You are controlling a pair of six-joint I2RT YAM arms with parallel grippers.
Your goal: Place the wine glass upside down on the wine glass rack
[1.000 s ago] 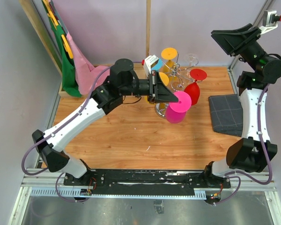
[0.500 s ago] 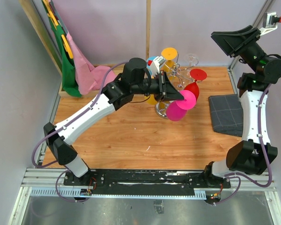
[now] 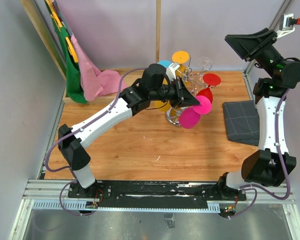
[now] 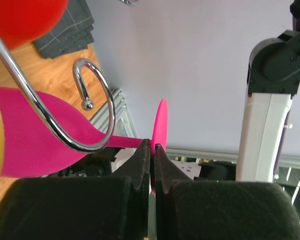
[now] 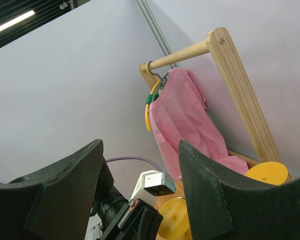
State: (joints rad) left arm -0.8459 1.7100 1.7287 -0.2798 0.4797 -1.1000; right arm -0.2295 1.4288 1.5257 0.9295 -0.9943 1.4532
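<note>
A pink wine glass [image 3: 190, 118] hangs tilted at the front of the chrome wine glass rack [image 3: 186, 79], bowl down and toward me. My left gripper [image 3: 189, 100] is shut on the rim of its round foot [image 4: 160, 122]. In the left wrist view the pink stem [image 4: 124, 142] crosses the lower edge of a curled chrome arm [image 4: 97, 95], and the pink bowl [image 4: 30, 137] sits to the left. I cannot tell whether the stem rests on the wire. My right gripper [image 3: 247, 42] is raised at the back right, open [image 5: 140, 145] and holding nothing.
The rack also carries a red glass [image 3: 206, 95], yellow glasses [image 3: 180, 56] and a clear glass [image 3: 205, 62]. A folded grey cloth [image 3: 241, 121] lies to its right. Pink and green garments [image 3: 92, 75] hang on a wooden frame at the back left.
My left arm has stretched further right toward the rack, carrying the pink glass with it and tilting it in against the chrome arms. The right arm has not moved.
</note>
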